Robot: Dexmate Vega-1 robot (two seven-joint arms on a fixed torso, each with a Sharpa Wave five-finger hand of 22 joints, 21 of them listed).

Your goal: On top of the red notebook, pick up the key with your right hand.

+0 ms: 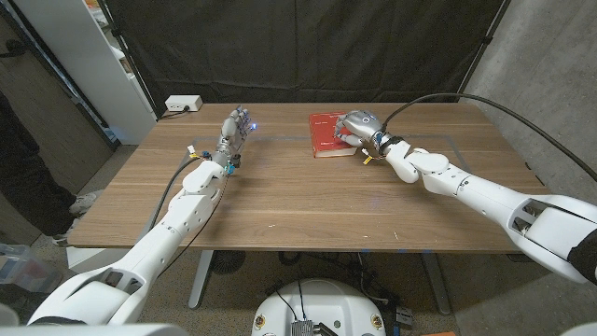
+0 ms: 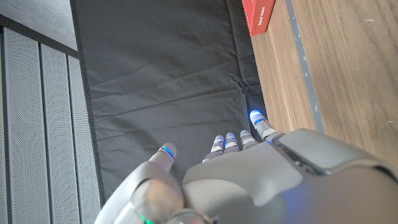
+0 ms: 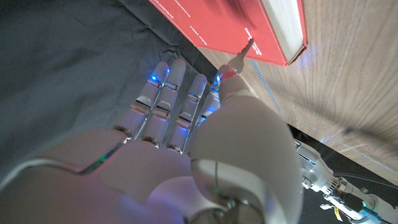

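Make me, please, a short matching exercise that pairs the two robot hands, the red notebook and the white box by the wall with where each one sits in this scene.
Things:
1. right hand
2. left hand
3. red notebook
4. white box

Places:
A. at the table's far left corner
B. on the table's far side, right of the middle
C. over the red notebook
D. above the bare wood, left of the middle, holding nothing

Pairs: 1-C, 2-D, 3-B, 4-A
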